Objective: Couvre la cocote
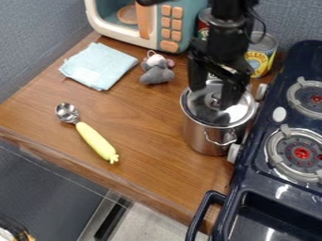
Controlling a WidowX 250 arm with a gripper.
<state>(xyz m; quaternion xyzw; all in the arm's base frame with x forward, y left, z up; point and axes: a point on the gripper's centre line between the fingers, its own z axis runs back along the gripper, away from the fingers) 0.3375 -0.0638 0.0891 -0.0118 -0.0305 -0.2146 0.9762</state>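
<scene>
My gripper [213, 96] hangs over the metal pot from the top of the view, its two fingers spread to either side of the lid's knob. The silver lid [206, 110] lies on top of the steel pot [206, 136], which stands on the wooden counter against the stove's left side. Part of the lid's far side is hidden behind the fingers, and I cannot tell whether they touch the knob.
Left of the pot are a grey plush mouse [156, 71], a light blue cloth [99, 66] and a yellow-handled scoop [95, 141]. A toy microwave [114, 29] and cans [260, 55] stand behind. The dark stove [275, 182] borders the right.
</scene>
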